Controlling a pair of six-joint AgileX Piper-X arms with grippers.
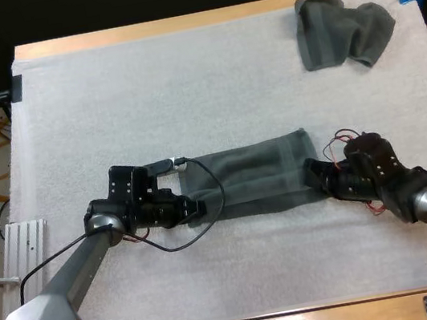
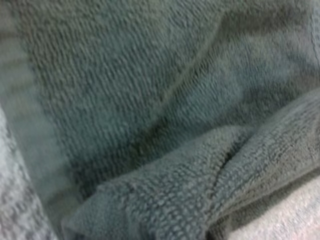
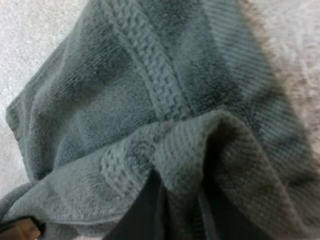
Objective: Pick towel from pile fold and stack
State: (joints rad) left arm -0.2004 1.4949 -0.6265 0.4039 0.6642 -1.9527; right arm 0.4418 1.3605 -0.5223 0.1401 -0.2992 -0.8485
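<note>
High view: fold step likely in hand on towel (image 1: 253,178) lying flat mid-mat (image 1: 107,104) between both arms, right pincer (image 1: 311,173) clamped on its right end, left pincer (image 1: 197,209) at left end, grip impossible to tell; next probably needs even lift and carry-over, crumpled towel (image 1: 339,30) at far-right corner.

The spread towel (image 1: 253,178) is made of matt, looped terry cloth. The mat (image 1: 147,97) is covered in white, nubbly pile.
</note>
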